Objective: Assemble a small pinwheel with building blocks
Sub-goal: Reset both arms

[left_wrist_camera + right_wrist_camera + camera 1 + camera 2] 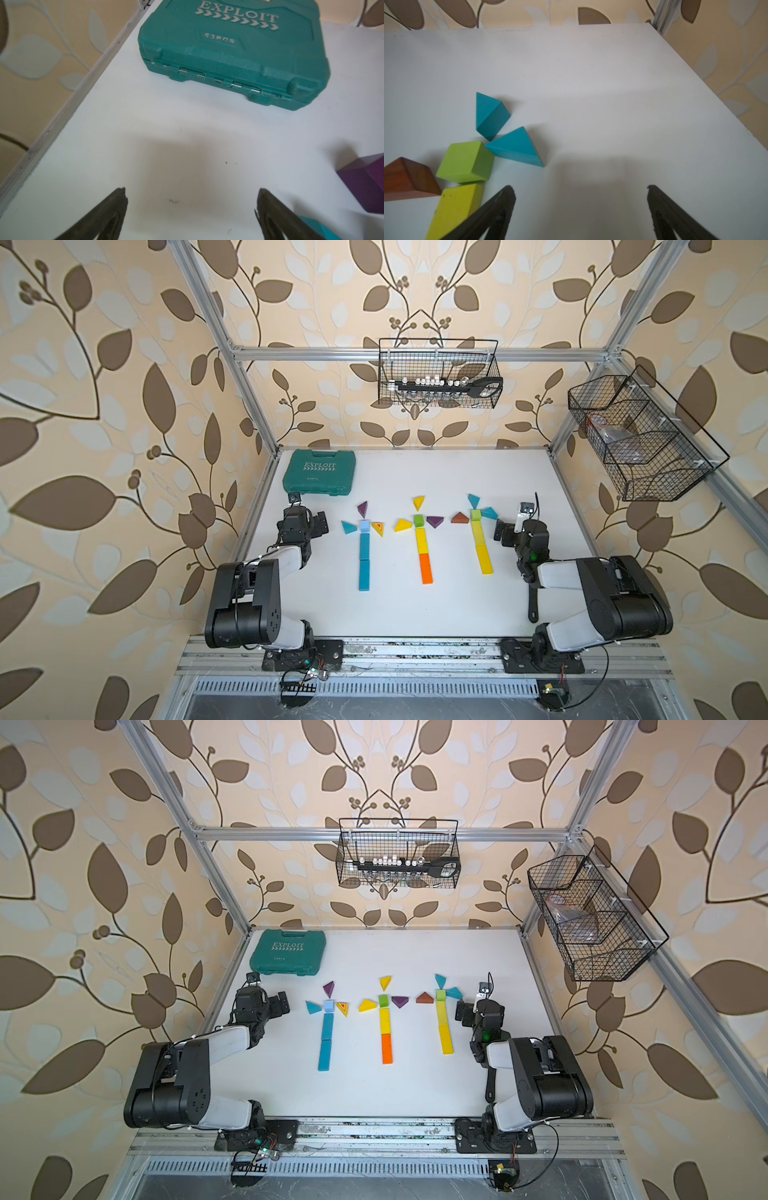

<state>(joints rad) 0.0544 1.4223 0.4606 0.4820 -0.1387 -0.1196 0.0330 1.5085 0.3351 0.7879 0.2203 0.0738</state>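
The building blocks (418, 539) are laid flat on the white desk (415, 614) as 3 pinwheel figures side by side, ea. w/ a stem of bars, a cube at its far end & wedges round the cube. The left figure is made of teal bars (364, 560), a pale blue cube (365, 526), a purple wedge (363, 509), a teal wedge & a yellow-red one. The mid figure is made of an orange bar (426, 568), a yellow bar, a green cube (418, 520), 2 yellow wedges & a purple one. The right figure is made of yellow bars (481, 547), a lime cube (476, 514), 2 teal wedges (492, 116) & a brown wedge (459, 518) set slightly apart from the cube. The left end effector (191, 199) is held wide open w/ nothing in it, over bare desk between the left figure & a teal tool case (319, 472). The right end effector (580, 197) is likewise spread open & empty, just beside the right figure's teal wedges. 2 wire baskets (438, 373) are hung on the frame.
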